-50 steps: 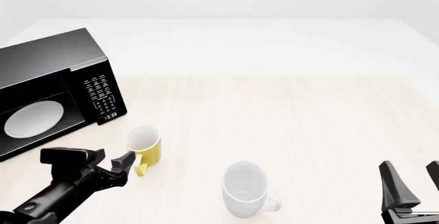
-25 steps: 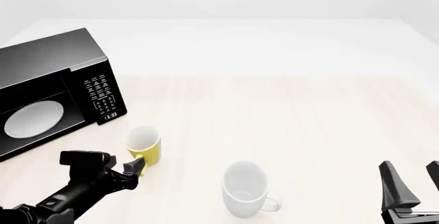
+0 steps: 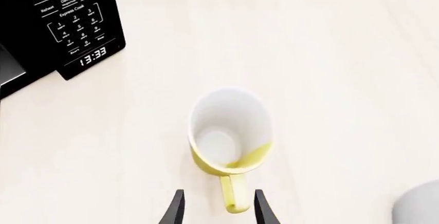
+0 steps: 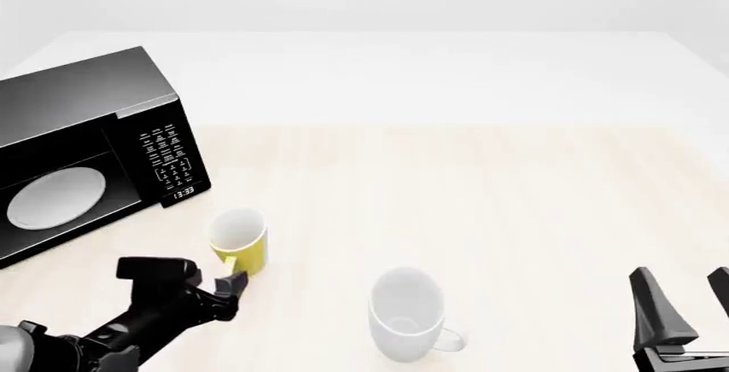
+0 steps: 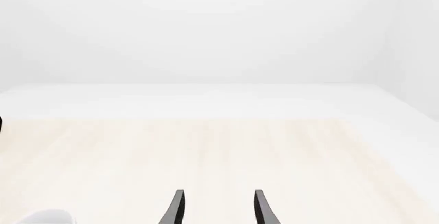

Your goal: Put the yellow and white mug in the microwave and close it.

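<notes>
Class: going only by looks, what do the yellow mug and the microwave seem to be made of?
Yellow mug: probably glazed ceramic, judging by its smooth thick wall, yellow outside and white inside; a render, so plastic is possible. Microwave: looks like black painted metal or plastic, with a soft sheen on top and a glossy printed button panel.

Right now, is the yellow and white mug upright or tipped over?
Upright: the yellow and white mug stands on the table, mouth up, white inside showing empty.

The microwave [image 4: 85,154] stands at the far left of the desk [image 4: 479,193]. The small mug [image 4: 238,241] sits just in front of its button-panel corner, its handle toward the near edge. The larger mug [image 4: 405,313] lies right of it and nearer. The left gripper [image 4: 228,289] sits at the small mug's handle; the right gripper [image 4: 685,299] is at the near right corner.
</notes>
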You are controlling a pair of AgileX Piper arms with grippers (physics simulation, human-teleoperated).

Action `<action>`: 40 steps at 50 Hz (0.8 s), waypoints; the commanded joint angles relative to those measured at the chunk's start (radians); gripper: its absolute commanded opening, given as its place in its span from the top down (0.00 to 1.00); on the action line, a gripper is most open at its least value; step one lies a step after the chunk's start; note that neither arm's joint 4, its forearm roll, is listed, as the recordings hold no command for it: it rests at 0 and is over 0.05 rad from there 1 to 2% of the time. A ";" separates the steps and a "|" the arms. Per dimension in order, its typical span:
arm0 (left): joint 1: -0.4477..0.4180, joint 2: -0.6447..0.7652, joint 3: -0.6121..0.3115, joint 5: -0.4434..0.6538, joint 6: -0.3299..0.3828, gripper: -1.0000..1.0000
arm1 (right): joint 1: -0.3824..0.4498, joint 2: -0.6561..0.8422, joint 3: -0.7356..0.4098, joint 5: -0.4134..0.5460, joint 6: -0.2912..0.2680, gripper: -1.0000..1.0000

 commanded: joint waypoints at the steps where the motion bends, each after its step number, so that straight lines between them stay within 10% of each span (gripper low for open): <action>1: -0.001 0.055 -0.001 -0.035 -0.009 0.00 | 0.000 0.000 0.000 0.000 0.000 0.00; 6: -0.002 0.065 0.000 -0.043 -0.011 0.00 | 0.000 0.000 0.000 0.000 0.000 0.00; 7: 0.004 0.059 0.001 -0.042 -0.008 1.00 | 0.000 0.000 0.000 0.000 0.000 0.00; 40: 0.054 -0.256 0.076 0.029 0.127 1.00 | 0.000 0.000 0.000 0.000 0.000 0.00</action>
